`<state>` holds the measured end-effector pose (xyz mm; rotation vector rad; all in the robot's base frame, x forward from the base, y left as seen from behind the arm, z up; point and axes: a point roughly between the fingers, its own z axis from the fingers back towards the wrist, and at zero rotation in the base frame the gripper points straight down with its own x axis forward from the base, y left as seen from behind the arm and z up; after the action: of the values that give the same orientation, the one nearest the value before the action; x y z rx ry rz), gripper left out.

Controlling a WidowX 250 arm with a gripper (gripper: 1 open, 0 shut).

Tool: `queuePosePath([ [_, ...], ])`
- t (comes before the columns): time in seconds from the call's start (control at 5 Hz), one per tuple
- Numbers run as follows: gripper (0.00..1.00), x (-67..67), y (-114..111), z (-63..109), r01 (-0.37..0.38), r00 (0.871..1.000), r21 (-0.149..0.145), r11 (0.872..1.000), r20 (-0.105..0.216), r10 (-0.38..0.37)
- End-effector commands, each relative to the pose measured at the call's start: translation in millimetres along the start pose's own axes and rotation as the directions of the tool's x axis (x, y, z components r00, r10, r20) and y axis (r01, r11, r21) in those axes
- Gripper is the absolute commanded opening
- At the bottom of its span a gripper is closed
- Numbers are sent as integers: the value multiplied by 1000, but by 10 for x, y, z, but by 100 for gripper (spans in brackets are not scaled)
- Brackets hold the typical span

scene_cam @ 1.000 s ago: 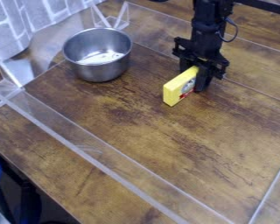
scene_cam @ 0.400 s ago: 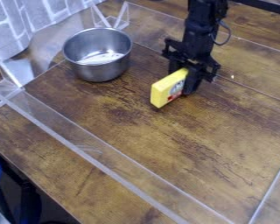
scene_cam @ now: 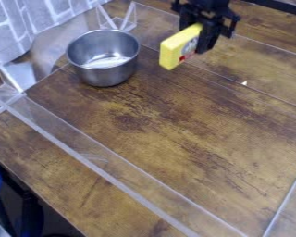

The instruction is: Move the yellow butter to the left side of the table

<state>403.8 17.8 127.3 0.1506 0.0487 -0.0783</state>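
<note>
Yellow butter (scene_cam: 179, 46) is held in the gripper (scene_cam: 198, 33), whose fingers are closed on one end of the block, just beside the steel bowl (scene_cam: 103, 57) in the camera view. Compared with a moment ago, block and gripper have shifted together towards the far edge, beyond the bowl's near rim, and the block looks raised off the table (scene_cam: 163, 130). That suggests the grasp is sound and the carry is under way. Setting down remains; a low path towards the bowl could clip its rim.
</note>
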Motion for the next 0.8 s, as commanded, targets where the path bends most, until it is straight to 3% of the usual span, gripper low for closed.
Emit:
queuePosePath([
  [0.0, 0, -6, 55, 265, -12, 994, 4, 1000, 109, 12],
  [0.6, 0, 74, 74, -362, -15, 998, -31, 999, 63, 17],
])
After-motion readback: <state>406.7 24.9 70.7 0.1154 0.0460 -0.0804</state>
